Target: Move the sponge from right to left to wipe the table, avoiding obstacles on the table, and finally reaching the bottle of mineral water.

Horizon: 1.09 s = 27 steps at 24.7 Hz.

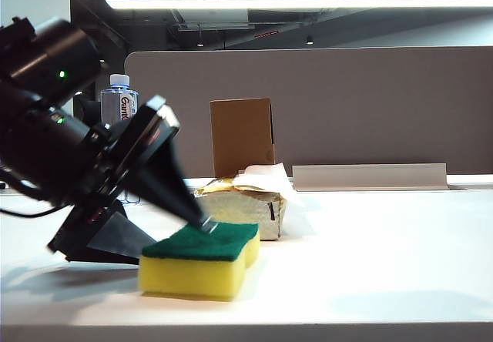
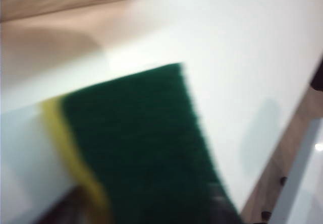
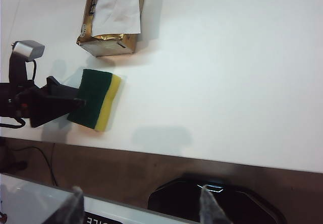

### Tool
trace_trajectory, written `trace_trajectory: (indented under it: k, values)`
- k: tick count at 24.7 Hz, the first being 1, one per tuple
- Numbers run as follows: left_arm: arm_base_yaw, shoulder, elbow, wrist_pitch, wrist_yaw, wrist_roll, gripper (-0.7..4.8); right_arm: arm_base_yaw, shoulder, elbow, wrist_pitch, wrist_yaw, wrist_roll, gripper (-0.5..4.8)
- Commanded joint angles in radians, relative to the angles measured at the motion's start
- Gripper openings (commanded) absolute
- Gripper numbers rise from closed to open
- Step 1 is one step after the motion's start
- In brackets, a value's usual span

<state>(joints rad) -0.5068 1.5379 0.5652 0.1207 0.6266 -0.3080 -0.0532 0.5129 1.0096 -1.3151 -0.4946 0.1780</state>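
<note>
Presently: left gripper [image 1: 202, 220] jaws spread astride yellow foam sponge with green scouring face [image 1: 202, 257] on white tabletop [image 1: 370, 265]. Right gripper [image 3: 141, 204] raised off tabletop edge, jaws spread, empty.

The scene is lit from above by a long ceiling lamp [image 1: 300, 3], which is overexposed. Soft shadows are cast on the bright counter [image 1: 370, 257]. The left wrist view is strongly blurred, so the sponge [image 2: 141, 148] is seen unsharp. The exterior and right wrist views are sharper.
</note>
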Motion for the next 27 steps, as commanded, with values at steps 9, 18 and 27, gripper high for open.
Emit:
trace_trajectory:
  k: [9,18,27]
  values:
    - [0.0,0.01,-0.01,-0.067,-0.029,-0.006,1.04,0.001,-0.002,0.005,0.01,-0.005,0.002,2.9]
    - [0.0,0.009,0.006,-0.067,-0.088,-0.006,-0.05,0.001,-0.004,0.005,0.01,-0.005,0.003,2.61]
    - [0.055,0.008,0.005,-0.208,-0.137,0.099,-0.05,0.002,-0.012,0.005,0.01,-0.006,0.005,2.61]
